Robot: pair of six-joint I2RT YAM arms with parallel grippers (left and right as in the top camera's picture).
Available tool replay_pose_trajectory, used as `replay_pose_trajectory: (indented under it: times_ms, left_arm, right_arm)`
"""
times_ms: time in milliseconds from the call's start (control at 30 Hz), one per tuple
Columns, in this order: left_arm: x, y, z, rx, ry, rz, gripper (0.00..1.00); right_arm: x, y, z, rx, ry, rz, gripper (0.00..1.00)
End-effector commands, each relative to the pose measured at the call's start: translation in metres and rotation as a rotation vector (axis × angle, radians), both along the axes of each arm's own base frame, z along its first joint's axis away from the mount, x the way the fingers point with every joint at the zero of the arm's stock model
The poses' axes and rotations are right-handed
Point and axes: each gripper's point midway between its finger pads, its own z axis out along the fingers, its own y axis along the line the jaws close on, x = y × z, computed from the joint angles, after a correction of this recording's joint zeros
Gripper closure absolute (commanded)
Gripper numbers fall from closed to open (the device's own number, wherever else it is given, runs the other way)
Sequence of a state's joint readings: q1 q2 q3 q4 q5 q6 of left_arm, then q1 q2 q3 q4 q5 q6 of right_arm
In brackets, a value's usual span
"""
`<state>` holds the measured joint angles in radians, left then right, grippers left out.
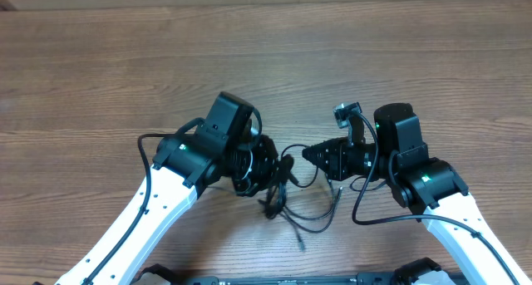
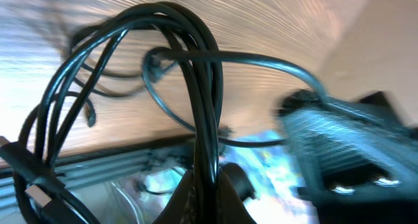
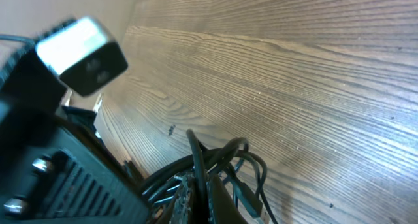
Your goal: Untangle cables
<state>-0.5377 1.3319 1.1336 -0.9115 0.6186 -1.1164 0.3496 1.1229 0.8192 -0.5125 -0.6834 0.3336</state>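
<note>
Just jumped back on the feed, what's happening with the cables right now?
Both arms meet over the middle of the wooden table, working on the tangle of black cables. The left gripper is shut on a bunch of strands that loop up out of its fingers. The right gripper is shut on strands from the opposite side. The cables are not yet separated, and loose ends hang in the air below the grippers.

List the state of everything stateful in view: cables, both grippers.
cables: tangled in one bunch, gripped from both sides, loose ends hanging toward the near edge
left gripper: shut on the cables
right gripper: shut on a loop of the cables
</note>
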Motion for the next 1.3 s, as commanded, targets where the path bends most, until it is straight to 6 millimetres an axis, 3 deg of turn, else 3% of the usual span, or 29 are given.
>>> replay_pose_trajectory:
  times_ms: [0, 300, 600, 800, 933, 1100, 1267]
  left_arm:
    - [0.006, 0.024, -0.020, 0.177, -0.138, -0.074, 0.96]
    - [-0.007, 0.082, -0.047, 0.505, -0.168, -0.184, 0.96]
    - [-0.005, 0.103, -0.051, 0.620, -0.173, -0.171, 0.96]
    - [-0.010, 0.088, -0.048, 0.533, -0.153, -0.187, 0.96]
    - [-0.001, 0.072, -0.043, 0.457, -0.183, -0.163, 0.96]
    - [0.019, 0.044, -0.029, 0.300, -0.147, 0.032, 0.96]
    - [0.032, 0.019, -0.012, 0.132, -0.015, 0.260, 0.96]
  right_arm:
    - [0.006, 0.000, 0.012, 0.024, 0.001, -0.045, 0.96]
    - [0.005, 0.000, 0.013, 0.027, 0.000, -0.043, 0.96]
    - [0.005, 0.000, 0.013, 0.027, 0.000, -0.043, 0.96]
    - [0.004, 0.000, 0.012, 0.024, 0.005, -0.041, 0.82]
    - [0.000, 0.002, 0.012, 0.033, 0.011, -0.018, 0.62]
    - [-0.007, 0.005, 0.013, 0.029, -0.030, 0.053, 0.42]
    - [-0.008, 0.005, 0.011, 0.020, -0.039, 0.068, 0.39]
